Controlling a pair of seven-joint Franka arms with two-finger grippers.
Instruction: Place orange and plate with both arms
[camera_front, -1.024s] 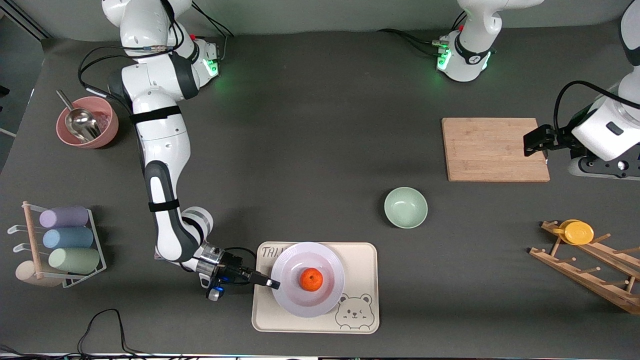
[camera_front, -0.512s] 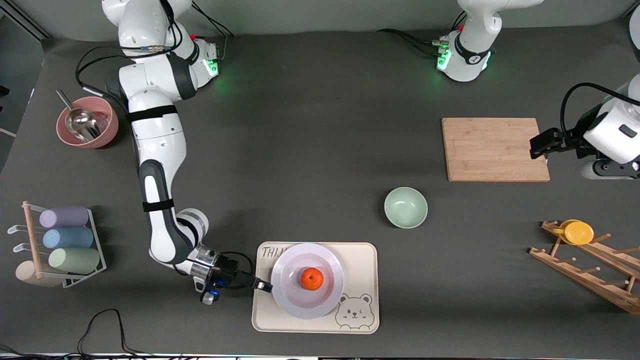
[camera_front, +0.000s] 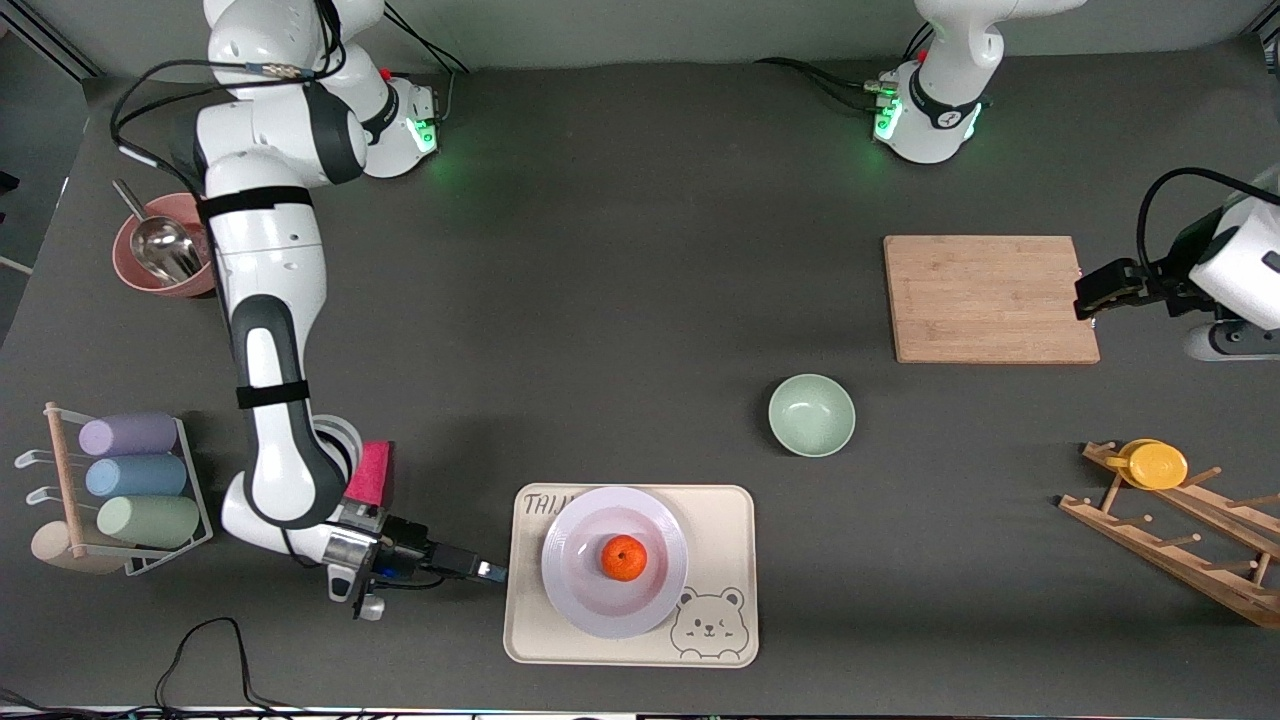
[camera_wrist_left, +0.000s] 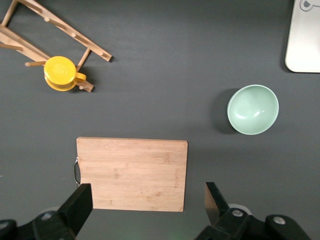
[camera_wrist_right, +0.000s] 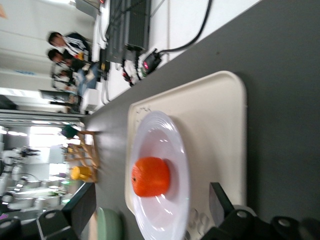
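- While the orange (camera_front: 624, 558) sits in the middle of the lavender-white plate (camera_front: 575, 590), the plate itself rests on the cream bear tray (camera_front: 720, 520), which lies nearest the front camera.
- Just beside the tray's edge toward the right arm's end of the table, the right gripper (camera_front: 487, 571) is held low with its fingers lying flat and pointing at the plate; the forearm drops from the elbow and the wrist bends sideways.
- Its jaws stand wide apart with nothing between them, as the right wrist view shows: both fingers frame the plate (camera_wrist_right: 165, 165) and the orange (camera_wrist_right: 150, 176) from a distance.
- Compared with a second ago, this gripper has let go of the plate's rim and drawn back off the tray; its tips now show right at the tray's edge, and a pink cloth-like thing (camera_front: 371, 472) shows beside the arm's elbow where the arm hid it before.
- Plate and orange lie where they lay a second ago.
- Farther from the front camera, the mint-green bowl (camera_front: 811, 414) stands alone between the tray and the wooden cutting board (camera_front: 985, 298).
- Up over the table just off the board's edge at the left arm's end, the left gripper (camera_wrist_left: 147, 202) hangs with its jaws wide and empty; it has drifted outward off the board's edge since a second ago.
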